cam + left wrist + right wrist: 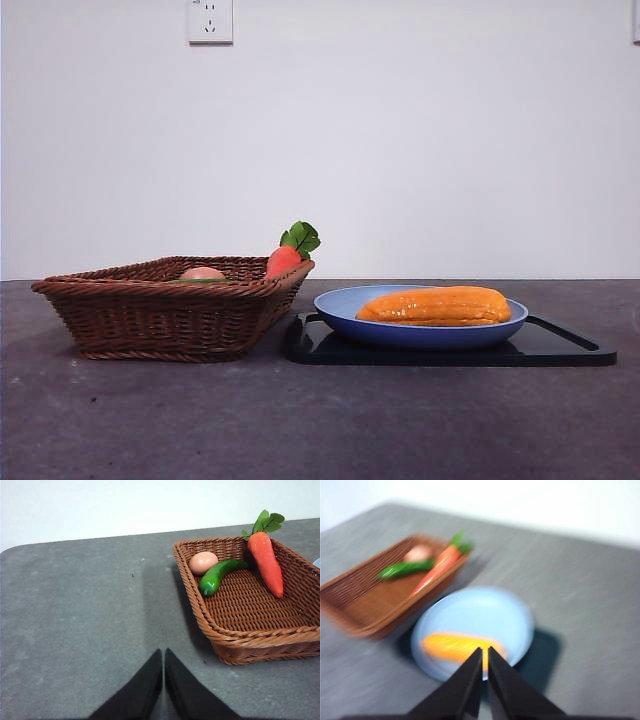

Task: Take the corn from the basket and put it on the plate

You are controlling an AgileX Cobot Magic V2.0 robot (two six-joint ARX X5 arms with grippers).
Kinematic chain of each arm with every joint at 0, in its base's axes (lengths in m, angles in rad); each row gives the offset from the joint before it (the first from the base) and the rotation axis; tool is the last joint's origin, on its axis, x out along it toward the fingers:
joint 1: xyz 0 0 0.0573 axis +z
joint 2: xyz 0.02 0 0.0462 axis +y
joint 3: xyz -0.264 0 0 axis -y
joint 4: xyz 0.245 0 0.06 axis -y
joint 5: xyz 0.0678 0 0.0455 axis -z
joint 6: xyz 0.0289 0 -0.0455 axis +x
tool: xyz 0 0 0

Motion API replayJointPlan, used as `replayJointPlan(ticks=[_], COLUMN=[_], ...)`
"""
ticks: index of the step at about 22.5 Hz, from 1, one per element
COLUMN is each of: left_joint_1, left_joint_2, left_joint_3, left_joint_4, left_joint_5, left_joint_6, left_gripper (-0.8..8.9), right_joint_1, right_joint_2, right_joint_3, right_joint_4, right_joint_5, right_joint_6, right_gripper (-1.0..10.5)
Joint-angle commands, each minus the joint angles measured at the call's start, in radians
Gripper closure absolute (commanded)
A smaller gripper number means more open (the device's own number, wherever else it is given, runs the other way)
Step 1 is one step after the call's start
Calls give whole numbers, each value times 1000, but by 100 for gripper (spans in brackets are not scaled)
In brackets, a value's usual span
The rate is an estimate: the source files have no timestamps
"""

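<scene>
1. The basket (175,305) sits on the left of the tabletop (320,420), holding a peach-coloured egg (203,562), a green pepper (220,575) and a carrot (284,260) leaning on its right rim.
2. The corn (435,306) lies lengthwise in the plate (345,320), which rests on a black tray (560,345) just right of the basket.
3. Left gripper (163,652): clenched, empty, above bare tabletop.
4. Right gripper (485,651): clenched, empty, raised in front of the plate.
</scene>
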Motion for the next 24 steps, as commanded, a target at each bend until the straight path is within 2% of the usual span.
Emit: replayJointPlan(ticks=[1, 3, 8, 14, 24], left_joint_1=[2, 2, 2, 2, 2], left_joint_2=[-1, -1, -1, -1, -1], left_joint_3=[-28, -28, -28, -28, -28], left_joint_4=[-3, -3, -3, -3, -3], left_joint_5=[-1, -1, -1, -1, -1], left_joint_6=[-10, -10, -10, -10, -10], left_gripper=[806, 806, 806, 806, 806], right_joint_1=[-23, -23, -23, -23, -23], right_joint_2=[-98, -182, -314, -411, -507], right_joint_3=[-121, -237, -421, -523, -561], right_joint_4=[114, 213, 351, 366, 300], right_joint_5=[69, 155, 259, 283, 338], right_joint_6=[-12, -6, 68, 92, 92], right_gripper=[943, 943, 943, 943, 943])
